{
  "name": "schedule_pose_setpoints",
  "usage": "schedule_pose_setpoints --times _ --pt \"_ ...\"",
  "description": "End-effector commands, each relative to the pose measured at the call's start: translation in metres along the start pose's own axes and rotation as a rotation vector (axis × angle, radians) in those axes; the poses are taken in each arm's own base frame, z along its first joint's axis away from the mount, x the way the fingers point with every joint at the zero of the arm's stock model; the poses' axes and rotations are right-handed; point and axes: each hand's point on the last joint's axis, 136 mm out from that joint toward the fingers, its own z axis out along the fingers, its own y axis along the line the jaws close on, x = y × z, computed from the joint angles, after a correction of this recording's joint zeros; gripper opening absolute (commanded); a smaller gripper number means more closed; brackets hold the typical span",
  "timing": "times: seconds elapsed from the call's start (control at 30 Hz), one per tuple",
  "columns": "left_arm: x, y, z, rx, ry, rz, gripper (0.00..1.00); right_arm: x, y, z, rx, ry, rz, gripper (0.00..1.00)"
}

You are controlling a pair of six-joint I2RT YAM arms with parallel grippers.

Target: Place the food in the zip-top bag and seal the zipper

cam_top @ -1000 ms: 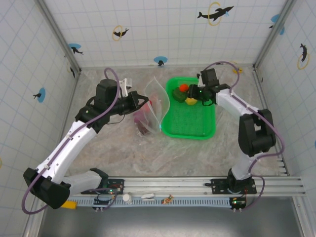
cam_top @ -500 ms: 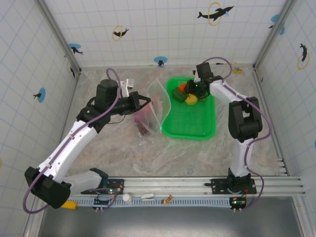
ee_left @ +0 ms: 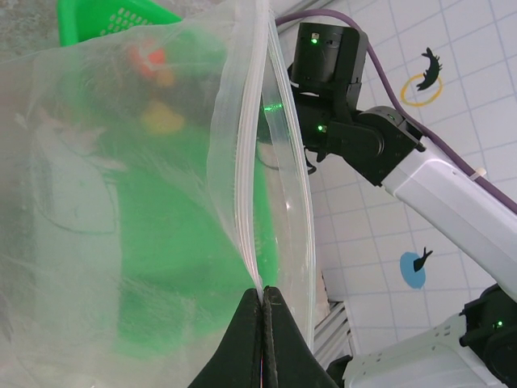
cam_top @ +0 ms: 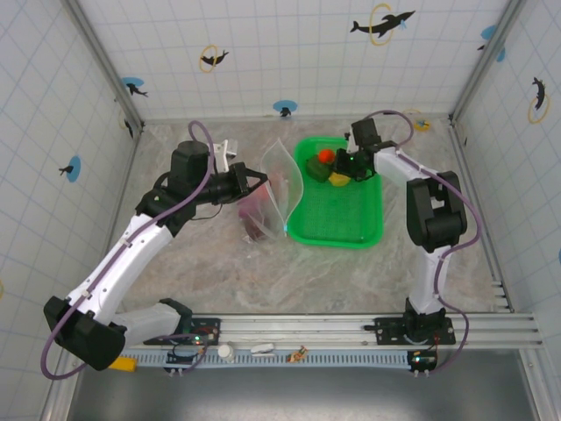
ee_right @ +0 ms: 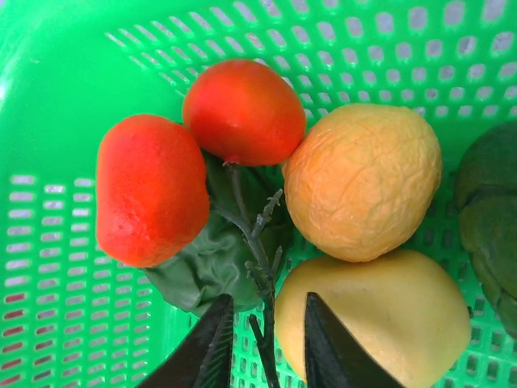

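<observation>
Took the green basket (cam_top: 347,219) as the mark for all places. Pinched the zip-top bag (cam_top: 280,175) just left of the basket with the left gripper (cam_top: 260,181), fingers pressed hard together on the clear plastic. Held the bag upright, mouth gaping and turned toward the basket's left wall. Gripped, by the left wrist view, on one of the two pale runs of the zipper (ee_left: 241,153), with the other run passing to the right of the closed fingertips. Showed the basket and its contents through the plastic as green, orange and yellow blurs.

Found part of the food (cam_top: 325,156) heaped at the basket's far end: two orange-red pieces (ee_right: 149,190) side by side, a wrinkled orange-yellow piece (ee_right: 363,182) touching a smooth yellow piece (ee_right: 380,323), a dark green leaf (ee_right: 206,263) with a thin stem (ee_right: 257,238) under and between them, and another dark green piece (ee_right: 489,210) at the right edge of the right wrist view. Found dark maroon and magenta pieces (cam_top: 256,210) low down just left of the basket, against the bag's bottom; could not tell from above whether inside the plastic or behind it.

Hung the right gripper (ee_right: 268,297) over that far end of the basket, fingers spread apart, astride the stem and closed on nothing, with the smooth yellow piece just beside one finger.
</observation>
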Motion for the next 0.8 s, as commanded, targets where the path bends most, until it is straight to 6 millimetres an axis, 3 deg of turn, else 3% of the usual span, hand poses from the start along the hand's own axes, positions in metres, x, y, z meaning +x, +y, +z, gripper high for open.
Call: schedule_pose_setpoints --times 0.0,0.33,0.43,0.5,0.77 --pt "0.001 0.000 -0.006 -0.002 -0.010 0.015 0.00 0.000 0.000 0.008 -0.025 0.004 0.006 0.19" --pt "0.001 0.001 -0.008 -0.008 -0.012 0.016 0.00 0.002 -0.001 0.016 -0.037 0.021 0.018 0.17" --pt "0.001 0.001 -0.009 -0.010 -0.016 0.018 0.00 0.002 0.000 0.016 -0.037 0.020 0.023 0.06" --pt "0.001 0.002 -0.009 -0.012 -0.016 0.017 0.00 -0.001 0.002 0.011 -0.040 0.011 0.019 0.00" --pt "-0.002 -0.004 -0.013 -0.002 -0.031 0.010 0.00 -0.004 0.018 -0.031 -0.061 -0.044 -0.026 0.00"
